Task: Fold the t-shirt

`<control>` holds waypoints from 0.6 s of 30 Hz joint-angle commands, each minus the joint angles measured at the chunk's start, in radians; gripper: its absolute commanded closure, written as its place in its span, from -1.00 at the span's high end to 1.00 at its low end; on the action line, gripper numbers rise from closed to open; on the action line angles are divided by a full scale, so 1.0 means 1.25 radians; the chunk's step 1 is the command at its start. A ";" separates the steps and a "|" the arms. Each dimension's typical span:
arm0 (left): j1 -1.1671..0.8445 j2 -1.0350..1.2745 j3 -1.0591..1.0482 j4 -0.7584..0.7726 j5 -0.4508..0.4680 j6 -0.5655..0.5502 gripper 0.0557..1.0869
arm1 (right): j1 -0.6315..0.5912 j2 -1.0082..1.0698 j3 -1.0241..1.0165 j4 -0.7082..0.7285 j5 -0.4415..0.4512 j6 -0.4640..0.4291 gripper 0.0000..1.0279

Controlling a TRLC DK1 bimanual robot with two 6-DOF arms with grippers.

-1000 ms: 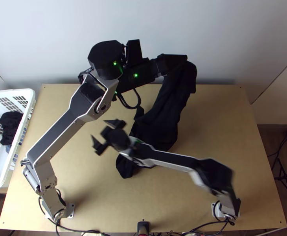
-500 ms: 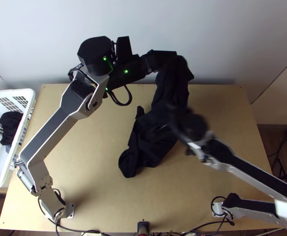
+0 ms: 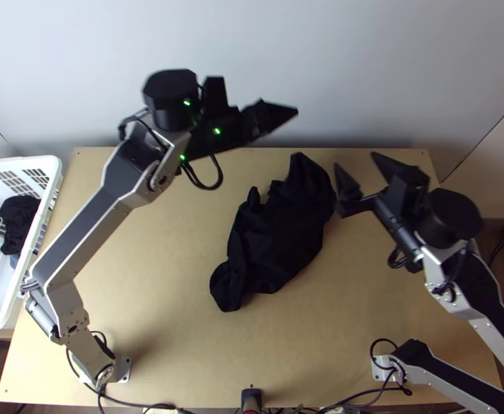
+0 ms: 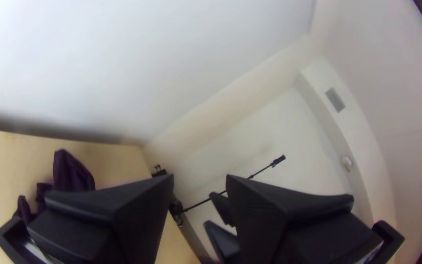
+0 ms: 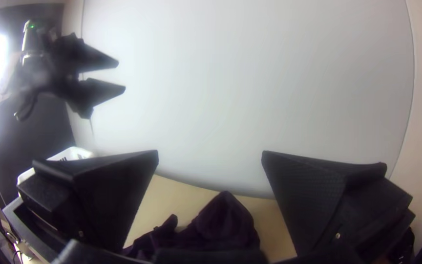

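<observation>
The black t-shirt point(image 3: 279, 234) lies bunched on the table, right of the middle in the top view, with a raised fold at its far end. My left gripper point(image 3: 296, 112) hangs above the table's far edge, apart from the cloth; in the left wrist view the same gripper point(image 4: 200, 181) is open, nothing between its fingers. To the right of the cloth, my right gripper point(image 3: 354, 160) stands open and empty. Its own view shows this gripper point(image 5: 210, 155) with fingers wide apart and the dark shirt point(image 5: 225, 222) beyond them.
A white basket point(image 3: 17, 164) with dark cloth point(image 3: 18, 221) in it stands at the table's left side. A pale wall rises behind the far edge. Bare wood point(image 3: 155, 276) lies left of the shirt, and a small black device sits at the near edge.
The left gripper has let go of the shirt's raised end, which has dropped to the table. My right arm has swung from over the shirt to its right.
</observation>
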 commanded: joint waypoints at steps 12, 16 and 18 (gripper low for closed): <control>-0.069 -0.153 -0.394 -0.038 0.016 0.070 0.10 | -0.270 0.161 -0.196 0.127 -0.214 -0.026 0.91; -0.070 -0.202 -0.447 -0.038 0.016 0.070 0.10 | -0.271 0.331 -0.139 0.163 -0.234 -0.035 0.91; -0.070 -0.224 -0.467 -0.040 0.015 0.070 0.10 | -0.271 0.411 -0.101 0.204 -0.236 -0.032 0.91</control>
